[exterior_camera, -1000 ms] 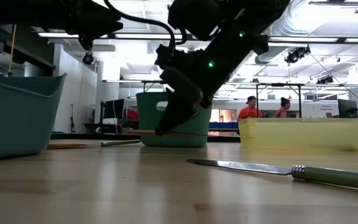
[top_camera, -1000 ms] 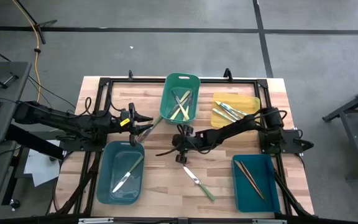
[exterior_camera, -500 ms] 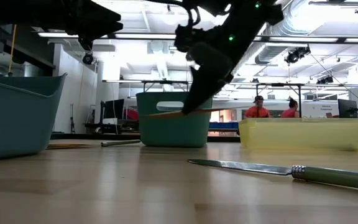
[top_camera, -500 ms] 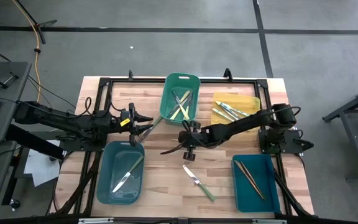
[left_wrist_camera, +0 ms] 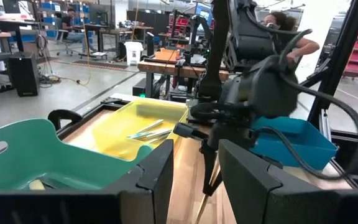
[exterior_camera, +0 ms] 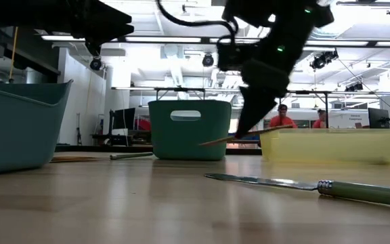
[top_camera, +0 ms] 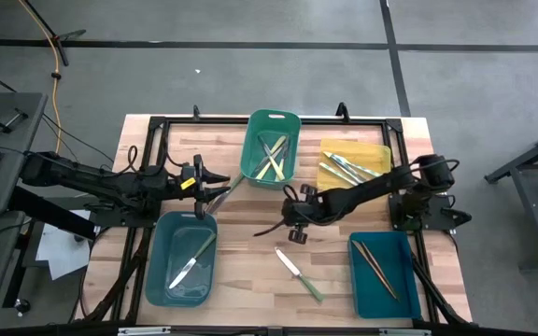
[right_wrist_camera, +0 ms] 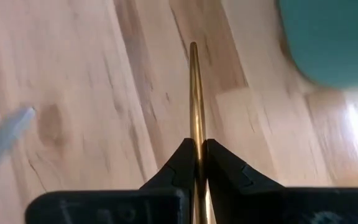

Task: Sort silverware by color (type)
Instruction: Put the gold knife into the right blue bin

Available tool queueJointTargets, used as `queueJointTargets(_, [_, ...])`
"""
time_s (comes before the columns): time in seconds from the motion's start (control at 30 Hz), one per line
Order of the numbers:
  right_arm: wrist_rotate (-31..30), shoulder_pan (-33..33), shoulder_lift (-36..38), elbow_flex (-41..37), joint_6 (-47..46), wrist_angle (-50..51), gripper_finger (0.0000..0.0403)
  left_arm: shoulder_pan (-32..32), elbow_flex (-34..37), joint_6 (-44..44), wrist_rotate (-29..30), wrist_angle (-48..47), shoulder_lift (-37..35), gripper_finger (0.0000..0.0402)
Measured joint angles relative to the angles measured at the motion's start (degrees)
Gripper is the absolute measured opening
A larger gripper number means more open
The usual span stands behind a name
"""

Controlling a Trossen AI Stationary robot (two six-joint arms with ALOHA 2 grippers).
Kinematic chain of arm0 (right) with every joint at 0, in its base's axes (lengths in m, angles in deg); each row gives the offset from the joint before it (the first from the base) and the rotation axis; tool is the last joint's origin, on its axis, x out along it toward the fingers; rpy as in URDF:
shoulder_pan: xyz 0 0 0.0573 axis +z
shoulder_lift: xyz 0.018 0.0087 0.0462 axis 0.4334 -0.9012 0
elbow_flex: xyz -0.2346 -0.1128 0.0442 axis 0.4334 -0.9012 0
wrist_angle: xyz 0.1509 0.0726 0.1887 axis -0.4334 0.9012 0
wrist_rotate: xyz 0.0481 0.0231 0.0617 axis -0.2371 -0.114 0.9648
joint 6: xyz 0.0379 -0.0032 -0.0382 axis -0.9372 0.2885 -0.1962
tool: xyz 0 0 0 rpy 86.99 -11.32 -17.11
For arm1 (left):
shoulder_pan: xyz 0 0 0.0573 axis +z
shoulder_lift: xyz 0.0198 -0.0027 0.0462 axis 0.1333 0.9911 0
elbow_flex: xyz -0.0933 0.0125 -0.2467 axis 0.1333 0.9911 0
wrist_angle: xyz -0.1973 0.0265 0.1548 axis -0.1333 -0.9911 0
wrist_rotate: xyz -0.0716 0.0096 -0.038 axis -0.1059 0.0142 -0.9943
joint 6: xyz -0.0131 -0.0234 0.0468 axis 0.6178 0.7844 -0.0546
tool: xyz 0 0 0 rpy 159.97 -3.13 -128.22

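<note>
My right tool (top_camera: 290,224) is clamped on a slim brown-handled utensil (right_wrist_camera: 196,106), which juts straight out past its tips, lifted off the worktop (top_camera: 250,271) mid-table. A green-handled knife (top_camera: 299,274) lies just beside it (flat on the wood). My left tool (top_camera: 215,198) waits with its tips apart near the green bin (top_camera: 250,149).

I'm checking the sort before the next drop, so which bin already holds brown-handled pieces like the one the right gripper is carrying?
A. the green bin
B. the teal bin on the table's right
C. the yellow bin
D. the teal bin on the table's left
B: in the high view two brown-handled utensils lie in the right teal bin, matching the brown utensil pinched in the right gripper.
</note>
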Motion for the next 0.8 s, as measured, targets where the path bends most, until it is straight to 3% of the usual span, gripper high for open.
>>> queueJointTargets(0.1, [0.0,0.0,3.1,-5.9,-3.0,-4.4,0.0016,0.0,0.0,0.0,0.0,-0.1,0.0,0.0119])
queueJointTargets(0.2, [0.0,0.2,7.3,-12.5,-4.4,-15.2,0.0016,0.0,0.0,0.0,0.0,0.0,0.0,0.0119])
queueJointTargets(0.5, [-1.3,0.1,15.3,-25.7,4.6,-58.4,0.0016,0.0,0.0,0.0,0.5,1.1,0.0,0.0119])
queueJointTargets(0.8, [-1.3,-1.6,15.9,-22.5,14.9,-66.4,0.0016,0.0,0.0,0.0,1.6,1.0,0.0,0.0119])
